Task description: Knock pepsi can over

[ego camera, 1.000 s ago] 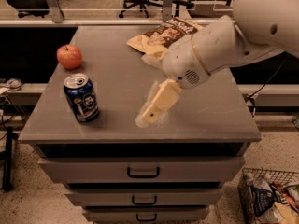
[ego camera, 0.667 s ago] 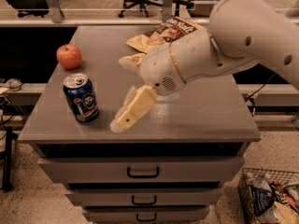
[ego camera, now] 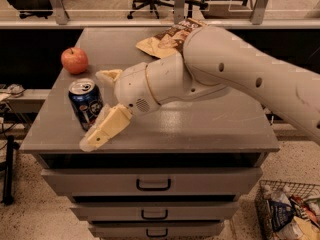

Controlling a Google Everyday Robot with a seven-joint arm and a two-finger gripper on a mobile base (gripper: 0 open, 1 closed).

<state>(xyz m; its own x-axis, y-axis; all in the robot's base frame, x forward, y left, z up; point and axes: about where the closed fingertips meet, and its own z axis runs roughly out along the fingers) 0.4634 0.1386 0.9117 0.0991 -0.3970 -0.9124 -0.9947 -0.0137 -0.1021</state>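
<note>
The pepsi can [ego camera: 84, 103], dark blue with a silver top, stands upright near the front left corner of the grey cabinet top [ego camera: 200, 129]. My gripper [ego camera: 97, 109] is open and right beside the can on its right. One tan finger [ego camera: 106, 129] lies low along the can's front right, close to or touching it. The other finger [ego camera: 108, 76] is just behind the can's top. The white arm reaches in from the right.
A red apple [ego camera: 74, 60] sits behind the can at the left edge. A brown and tan chip bag [ego camera: 165, 38] lies at the back, partly hidden by the arm. Drawers are below the top. A wire basket [ego camera: 290, 211] stands on the floor at right.
My gripper has moved left across the cabinet top, from its middle to right beside the can. The can still stands upright in the same place.
</note>
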